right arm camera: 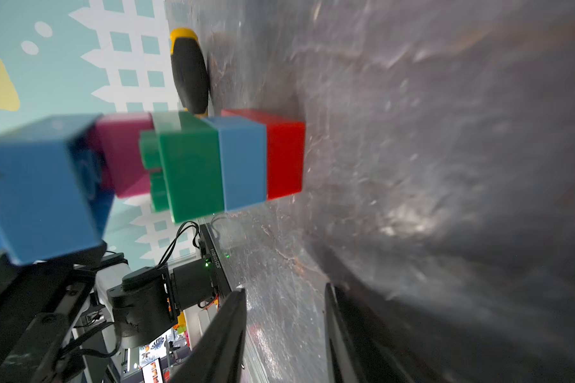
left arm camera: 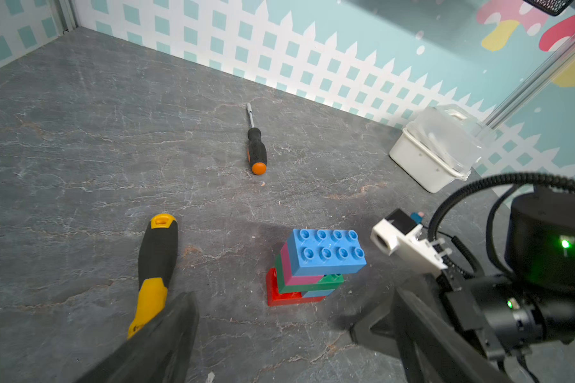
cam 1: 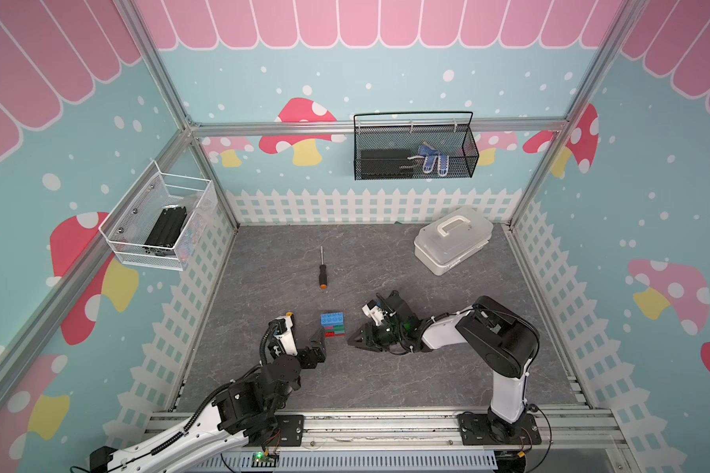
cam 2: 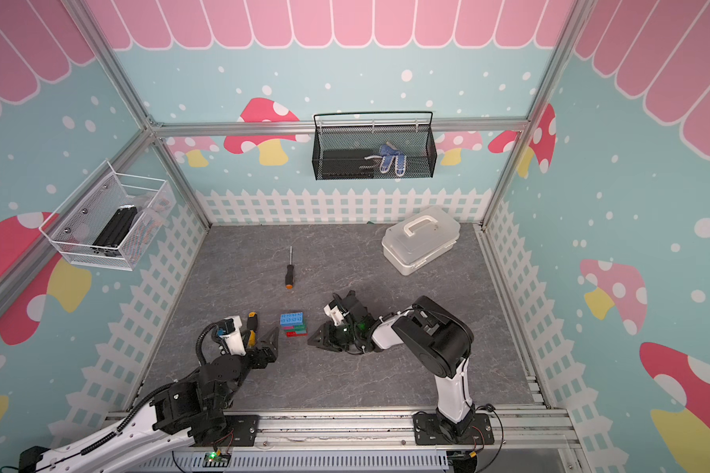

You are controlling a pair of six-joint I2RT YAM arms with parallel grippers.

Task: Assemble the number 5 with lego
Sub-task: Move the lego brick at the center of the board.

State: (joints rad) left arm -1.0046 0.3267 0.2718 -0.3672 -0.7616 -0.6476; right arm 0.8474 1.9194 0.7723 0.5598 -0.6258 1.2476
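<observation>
The number 5 (cam 1: 332, 325) stands upright between two empty grippers.

It sits on the grey table (cam 1: 386, 381), toward 6 o'clock from the middle, its long axis vertical and studs up. From the base: long red brick (left arm camera: 273, 291), short blue brick (left arm camera: 317, 293) at the 3 o'clock end, long green brick (left arm camera: 331, 281), short pink brick (left arm camera: 297, 278) at the 9 o'clock end, long blue brick (left arm camera: 326, 250). The long bricks run 9 to 3 o'clock. The left gripper (cam 1: 321, 343), at its 8 o'clock, is spread wide, released. The right gripper (right arm camera: 284, 288), at 4 o'clock, is parted on nothing. Neither touches the stack.
</observation>
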